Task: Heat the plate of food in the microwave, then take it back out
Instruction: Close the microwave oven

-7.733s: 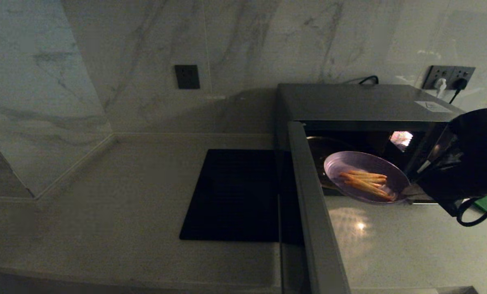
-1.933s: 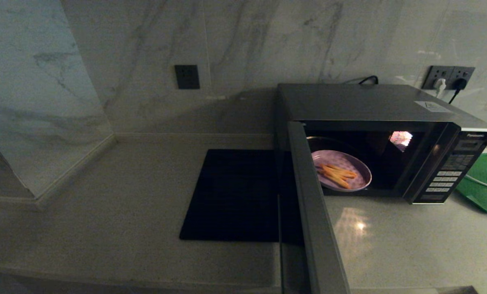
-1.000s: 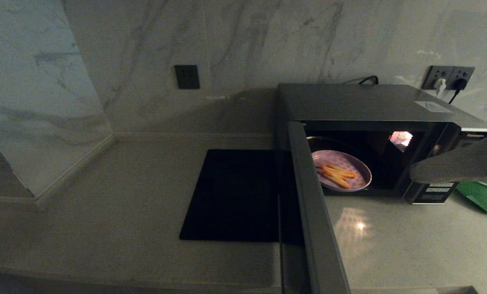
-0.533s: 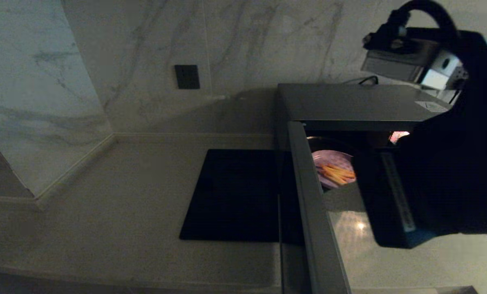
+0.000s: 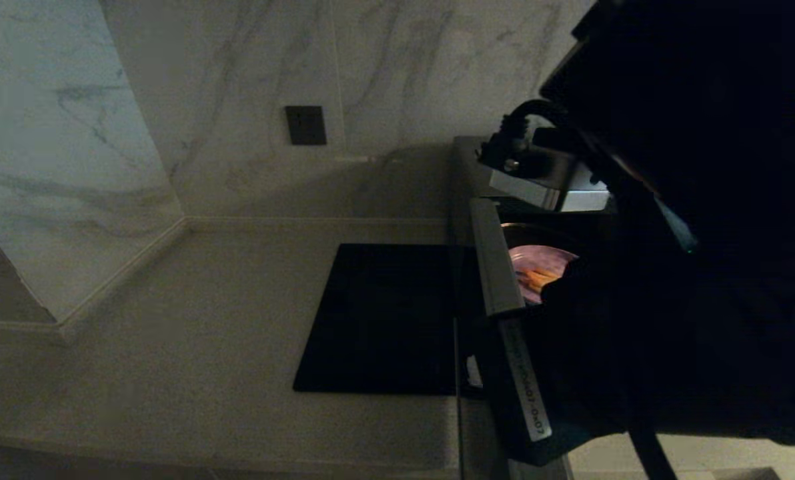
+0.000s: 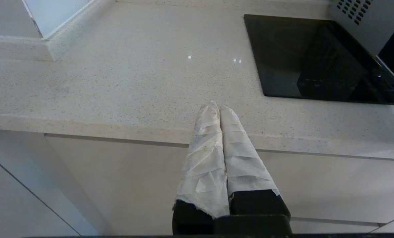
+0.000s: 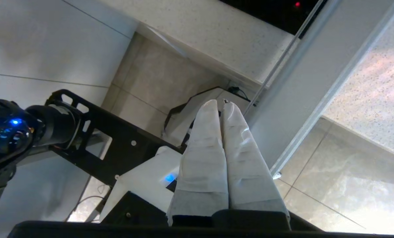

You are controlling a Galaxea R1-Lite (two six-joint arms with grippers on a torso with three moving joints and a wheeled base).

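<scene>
Right arm: you see its dark bulk filling the right side of the head view, hiding most of the microwave (image 5: 467,167) and standing in front of the open cavity
Right gripper (image 7: 220,105): your wrist camera shows its 2 white-wrapped fingers (image 7: 203,145) pressed together, holding nothing, tips close beside the edge of the open microwave door (image 5: 494,267), over the floor and the robot's base; whether they touch the door you cannot tell
Plate of food (image 5: 537,270): look just past the door's edge, inside the cavity; only a slice of the pink plate and orange sticks shows, the rest is behind the arm
Left gripper (image 6: 219,107): parked at the front edge of the counter (image 6: 117,82), fingers closed together and empty, well apart from the microwave
Black glass cooktop: lies flat on the counter just left of the microwave
</scene>
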